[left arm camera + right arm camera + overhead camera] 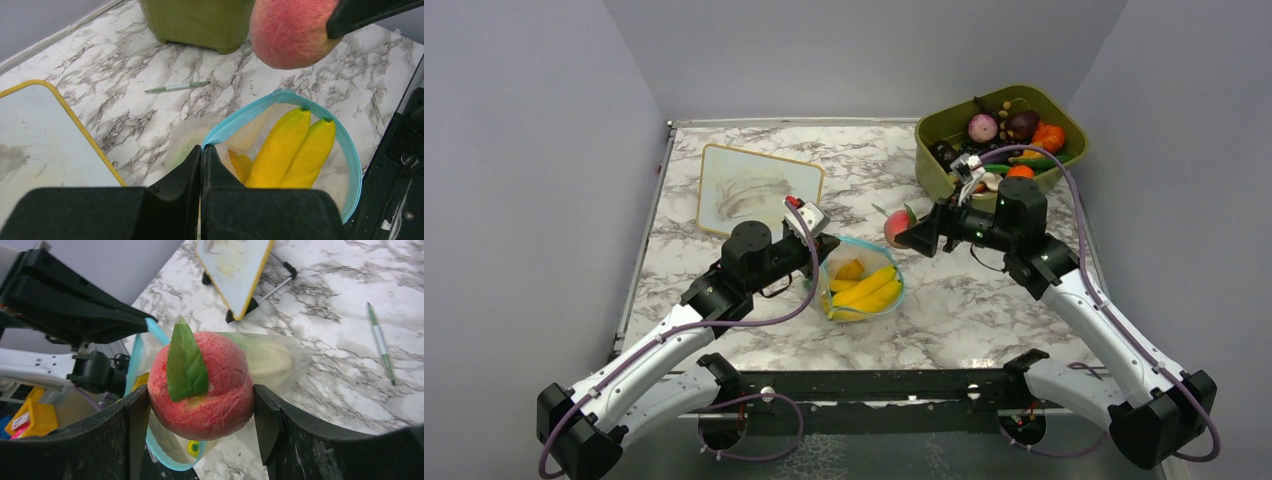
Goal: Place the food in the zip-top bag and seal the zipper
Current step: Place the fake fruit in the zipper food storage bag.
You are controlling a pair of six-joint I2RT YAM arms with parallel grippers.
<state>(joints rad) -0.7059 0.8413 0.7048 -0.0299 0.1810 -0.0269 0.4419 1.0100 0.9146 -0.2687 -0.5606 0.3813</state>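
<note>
The clear zip-top bag (864, 290) lies at the table's middle with its teal zipper (250, 112) mouth held open. Yellow bananas (290, 145) and another yellow piece lie inside. My left gripper (201, 147) is shut on the bag's mouth edge at its left side (822, 262). My right gripper (200, 407) is shut on a red peach with a green leaf (200, 385). It holds the peach in the air just by the far right rim of the bag's mouth (898, 226). The peach also shows in the left wrist view (290, 32).
An olive-green tub (944, 165) with several toy produce pieces stands at the back right. A yellow-framed white board (759, 190) stands behind the left gripper. A green pen (177, 87) lies on the marble between tub and bag.
</note>
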